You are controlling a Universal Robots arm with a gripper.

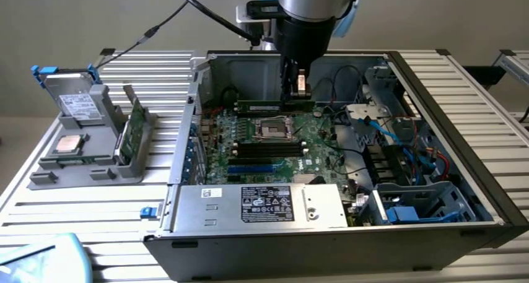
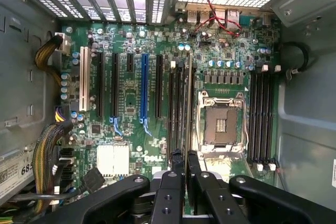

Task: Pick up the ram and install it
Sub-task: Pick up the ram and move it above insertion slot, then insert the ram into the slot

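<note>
Step in hand: insertion. I read the pincer as pressed together on the ram, pinching it by its upper edge. The stick hangs lengthwise just beside the processor socket, inside the open computer case. In the wrist view the ram shows edge-on, lying along the bank of memory slots beside the socket, on the expansion-slot side. I cannot tell whether its lower edge has entered a slot or sits just above it. My judgement: the next move calls for the stick to stay parallel to one slot, upright, and pressed straight down evenly along its length.
</note>
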